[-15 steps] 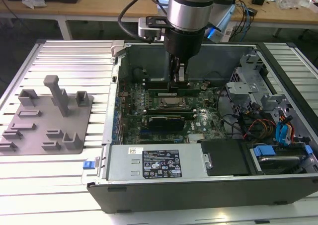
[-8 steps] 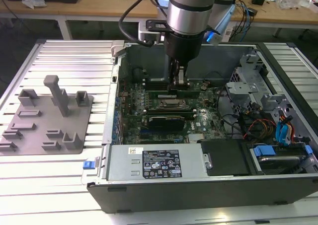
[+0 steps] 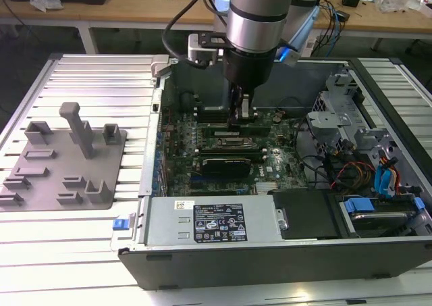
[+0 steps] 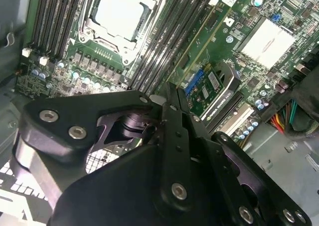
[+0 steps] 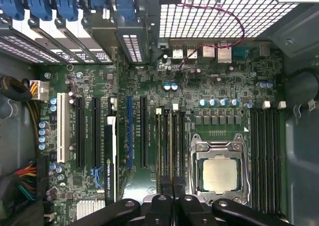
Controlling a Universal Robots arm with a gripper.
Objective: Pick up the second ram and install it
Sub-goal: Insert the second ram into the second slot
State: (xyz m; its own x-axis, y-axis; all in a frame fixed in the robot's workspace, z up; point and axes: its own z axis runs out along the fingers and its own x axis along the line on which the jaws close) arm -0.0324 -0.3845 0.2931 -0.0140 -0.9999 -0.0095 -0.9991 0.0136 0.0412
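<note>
The black two-finger gripper (image 3: 239,117) is lowered inside the open dark-grey computer case (image 3: 270,265), over the green motherboard (image 5: 219,94). In both wrist views its fingers (image 4: 171,91) (image 5: 172,188) are drawn almost together, leaving only a thin gap.

The second ram (image 4: 199,44), a thin, long green circuit-board stick, is seen edge-on in the second wrist view. It runs from between the fingertips along the bank of long black memory slots (image 5: 169,141), just beside the square metal CPU socket (image 5: 219,173). Whether it is fully seated cannot be told.

The grey plastic holder plate (image 3: 67,157) with upright posts lies on the slatted metal table (image 3: 94,76), beside the case at the exterior view's left.
</note>
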